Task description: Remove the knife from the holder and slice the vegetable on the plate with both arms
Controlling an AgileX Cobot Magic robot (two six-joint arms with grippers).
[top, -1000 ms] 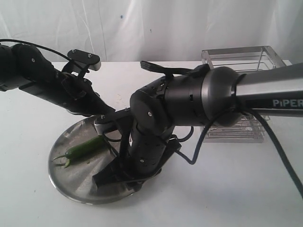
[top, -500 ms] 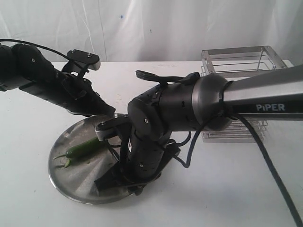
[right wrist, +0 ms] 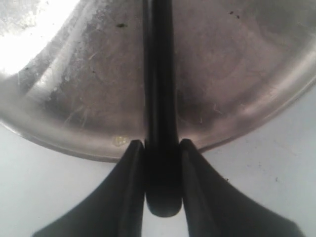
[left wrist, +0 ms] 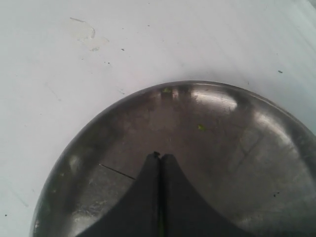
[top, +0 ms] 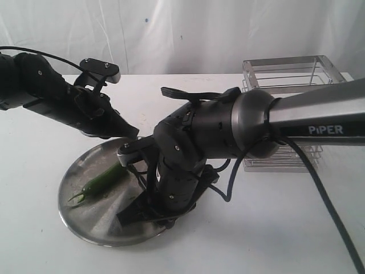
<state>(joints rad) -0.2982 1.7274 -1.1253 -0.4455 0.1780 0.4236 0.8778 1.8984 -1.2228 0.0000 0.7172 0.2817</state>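
Observation:
The green vegetable [top: 102, 180] lies slanted on the steel plate [top: 85, 224], stem end toward the front left. Its thicker end runs under my left gripper [left wrist: 160, 157], which is shut. A thin green strip shows in the slit between that gripper's fingers. My right gripper [right wrist: 161, 143] is at the plate's [right wrist: 232, 74] near right rim, shut on the black handle of the knife [right wrist: 159, 74], which reaches out over the plate. In the exterior view the right gripper [top: 134, 216] sits low and the blade is mostly hidden behind the arm. The wire holder [top: 288, 71] stands at the back right.
The bulky right arm [top: 228, 128] crosses the middle of the table in front of the holder, its cables hanging toward the front right. Tiny green bits [left wrist: 200, 127] lie on the plate [left wrist: 247, 158]. White table surrounds the plate; a white curtain hangs behind.
The right arm is still over the plate's right side. The vegetable has swung to a steeper slant, its stem end nearer the front. The left arm has barely moved.

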